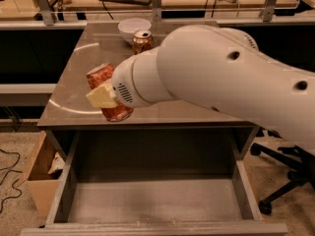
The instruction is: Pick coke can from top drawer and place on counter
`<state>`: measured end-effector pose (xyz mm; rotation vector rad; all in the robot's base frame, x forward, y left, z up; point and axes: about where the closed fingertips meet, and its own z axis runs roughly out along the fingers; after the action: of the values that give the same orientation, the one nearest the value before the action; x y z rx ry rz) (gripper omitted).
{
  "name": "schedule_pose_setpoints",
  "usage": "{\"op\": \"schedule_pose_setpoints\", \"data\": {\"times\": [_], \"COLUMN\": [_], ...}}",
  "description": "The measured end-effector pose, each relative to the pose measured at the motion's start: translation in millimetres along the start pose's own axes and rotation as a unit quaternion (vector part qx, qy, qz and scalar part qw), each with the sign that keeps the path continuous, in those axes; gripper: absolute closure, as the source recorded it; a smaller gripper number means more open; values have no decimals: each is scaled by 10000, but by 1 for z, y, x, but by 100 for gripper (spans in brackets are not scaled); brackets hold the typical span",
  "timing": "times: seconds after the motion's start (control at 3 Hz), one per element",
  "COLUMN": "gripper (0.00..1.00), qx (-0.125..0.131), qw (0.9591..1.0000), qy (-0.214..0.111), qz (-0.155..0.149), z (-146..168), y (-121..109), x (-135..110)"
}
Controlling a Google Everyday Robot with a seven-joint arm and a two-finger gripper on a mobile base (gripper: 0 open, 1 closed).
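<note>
Item: coke can (100,76), tilted, clamped in my gripper (104,96) above the counter (78,58) near its front edge, at seven o'clock from the gold can (142,41). Top drawer (152,200) open below. Step: placing. Next, I judge: right it, lower, release.

**One high camera, looking down past the arm**

Single view, no second to compare. The lens sits high on the drawer side of the counter (74,82), facing it and pitched down. The open top drawer (152,200) is nearest, filling the bottom of the frame. The far bench (83,4) runs along the top edge. The arm (231,82) enters from the right, very close, masking that half. The gripper (106,95) is left of centre over the counter's front edge, clamped on the coke can (101,75).
</note>
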<state>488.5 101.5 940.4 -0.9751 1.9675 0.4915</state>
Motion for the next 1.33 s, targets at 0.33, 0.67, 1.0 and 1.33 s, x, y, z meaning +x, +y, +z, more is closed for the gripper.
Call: {"op": "schedule_pose_setpoints", "data": {"times": [0.33,0.67,1.0,1.33], "gripper": [100,100,100,100], "qx": [-3,202,320,349], "qw": [10000,9993,9962,9912], "qy": [4,-265,-725,-1181], "qz": [13,-190,-352,-490], "z": [1,3,21,34], "y": [1,-8,-25,-40], "x": [0,-8,-20,-39]}}
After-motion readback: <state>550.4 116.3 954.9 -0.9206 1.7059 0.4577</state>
